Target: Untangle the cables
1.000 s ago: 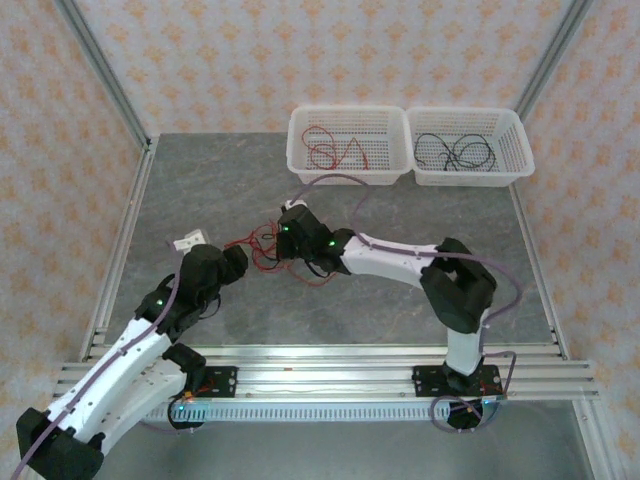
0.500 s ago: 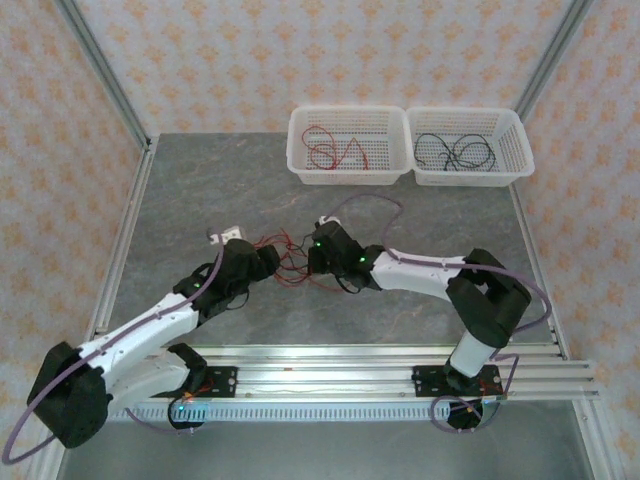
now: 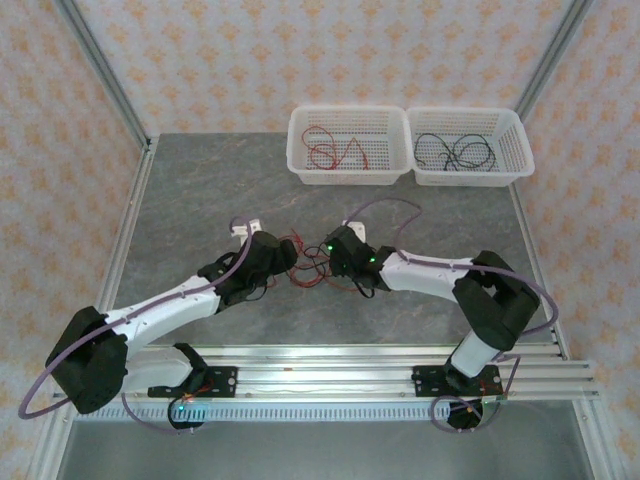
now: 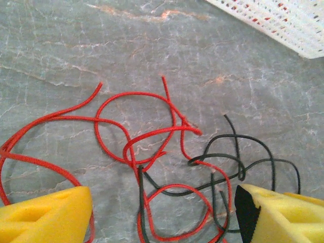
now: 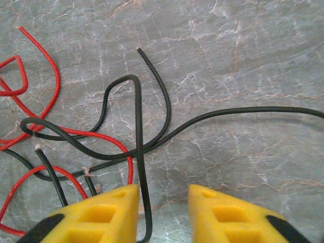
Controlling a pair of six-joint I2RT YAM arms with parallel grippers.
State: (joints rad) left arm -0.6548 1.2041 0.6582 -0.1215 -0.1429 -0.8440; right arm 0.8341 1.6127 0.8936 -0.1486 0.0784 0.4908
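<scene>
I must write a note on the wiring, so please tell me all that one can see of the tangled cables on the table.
The tangled cables are thin red and black wires with a smooth, rubbery-looking skin. They lie flat on the grey marbled table, looped and crossed over each other. The open left claw has a finger on either side of them. One black strand runs into the gap of the open right claw.
</scene>
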